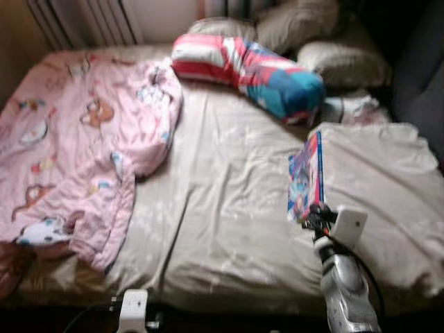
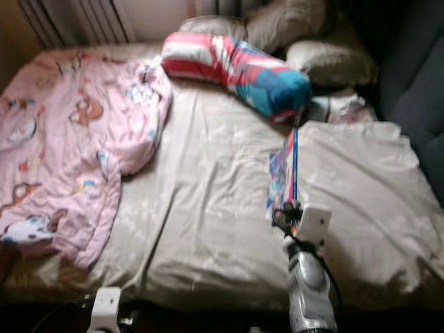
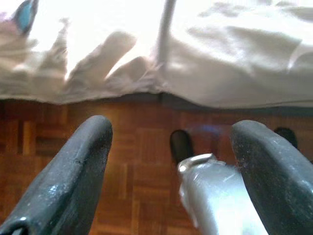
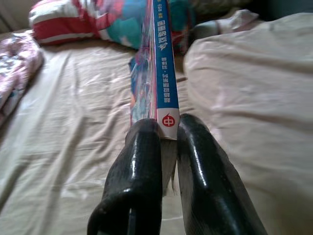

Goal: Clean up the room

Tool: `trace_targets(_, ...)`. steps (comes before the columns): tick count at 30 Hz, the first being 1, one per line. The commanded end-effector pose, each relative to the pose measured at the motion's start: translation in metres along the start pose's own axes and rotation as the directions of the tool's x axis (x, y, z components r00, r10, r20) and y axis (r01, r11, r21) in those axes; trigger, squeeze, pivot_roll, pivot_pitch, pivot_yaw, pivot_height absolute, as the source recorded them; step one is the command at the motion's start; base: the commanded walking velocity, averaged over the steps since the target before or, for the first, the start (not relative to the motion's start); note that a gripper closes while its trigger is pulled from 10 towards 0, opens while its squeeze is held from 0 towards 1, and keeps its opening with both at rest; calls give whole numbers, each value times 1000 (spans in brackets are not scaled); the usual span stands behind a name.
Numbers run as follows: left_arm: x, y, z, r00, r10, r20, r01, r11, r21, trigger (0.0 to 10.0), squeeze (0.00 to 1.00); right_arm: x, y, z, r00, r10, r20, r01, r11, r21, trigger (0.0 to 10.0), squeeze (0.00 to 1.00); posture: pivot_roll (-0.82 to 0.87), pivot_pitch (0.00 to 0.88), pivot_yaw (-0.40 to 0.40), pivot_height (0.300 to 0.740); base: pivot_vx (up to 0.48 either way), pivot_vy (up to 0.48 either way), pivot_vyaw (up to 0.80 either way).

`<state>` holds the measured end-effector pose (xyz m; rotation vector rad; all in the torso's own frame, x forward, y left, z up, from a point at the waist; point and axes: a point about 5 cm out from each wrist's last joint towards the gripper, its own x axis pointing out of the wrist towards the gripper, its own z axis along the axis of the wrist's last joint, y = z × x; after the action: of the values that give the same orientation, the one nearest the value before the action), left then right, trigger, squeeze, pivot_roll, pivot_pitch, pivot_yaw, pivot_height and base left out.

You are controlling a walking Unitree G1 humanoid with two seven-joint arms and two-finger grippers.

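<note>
Pinching a thin blue-spined picture book [image 4: 160,68] upright above the beige-sheeted bed [image 1: 222,229], the right pincer [image 4: 168,134] begins tidying; the left pincer [image 3: 171,161] hangs spread by the bed's front edge. Pink cartoon-print blanket [image 1: 76,146] lies crumpled, unfolded.

A wide bed covered with a creased beige cotton sheet [image 1: 222,208] takes up the middle of the head view. At eleven o'clock, a grey pleated curtain hangs against the wall. At one o'clock, plump beige fabric pillows [image 1: 343,62] are heaped at the bed's head. At two o'clock sits a dark upholstered headboard [image 1: 423,76]. Below the mattress edge lies a reddish-brown wooden parquet floor [image 3: 142,147].
</note>
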<state>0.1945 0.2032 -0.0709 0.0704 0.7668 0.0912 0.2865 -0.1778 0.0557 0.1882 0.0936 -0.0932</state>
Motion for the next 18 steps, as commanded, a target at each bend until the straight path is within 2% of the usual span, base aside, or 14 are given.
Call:
trace_targets(1,-4,3,-14,999,3,-51,-2,1000,18,10000,0,1,4,8,999,10,48,-11,1000,5,10000,0,-111,176,52,740,0,0,0)
trace_targets(12,-6,5,-17,998,1,-68,1,1000,30,10000,0,1,3,7,999,9,46,-10,1000,9,10000,0,-109,178,51,740,0,0,0)
trace_targets(15,-6,5,-18,998,1,-70,2,1000,31,10000,0,1,4,6,999,12,38,-13,1000,18,10000,0,-109,178,51,740,0,-295,0)
trace_targets(18,-6,4,-18,997,0,-71,2,1000,31,10000,0,1,4,6,999,11,37,-12,1000,15,10000,0,-109,178,51,740,0,-303,-617)
